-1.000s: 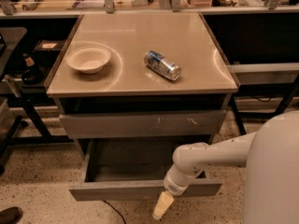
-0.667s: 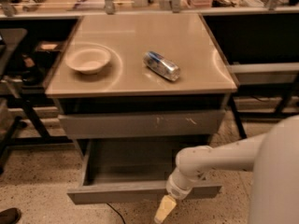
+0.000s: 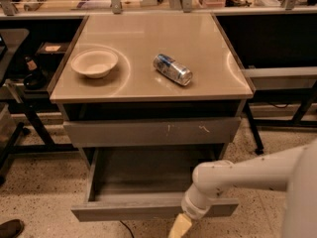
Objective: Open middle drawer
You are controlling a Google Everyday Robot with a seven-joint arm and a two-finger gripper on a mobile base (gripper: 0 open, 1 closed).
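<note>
The middle drawer (image 3: pixel 143 209) is a wide grey drawer with a plain flat front. It stands pulled out from the cabinet, and its shallow grey tray (image 3: pixel 148 175) shows inside. My gripper (image 3: pixel 181 227) is at the bottom edge of the view, just below the right part of the drawer's front. It is partly cut off by the frame. My white arm (image 3: pixel 247 175) reaches in from the right. Above, the taller drawer front with white scratch marks (image 3: pixel 148 131) is closed.
On the tan cabinet top (image 3: pixel 148 33) sit a white bowl (image 3: pixel 94 62) at the left and a can (image 3: pixel 172 69) lying on its side near the middle. Dark table frames stand on both sides. A shoe (image 3: pixel 10 228) is at the lower left on the speckled floor.
The middle drawer has slid a little further out toward the camera. My gripper and arm have moved slightly down and to the right with its front.
</note>
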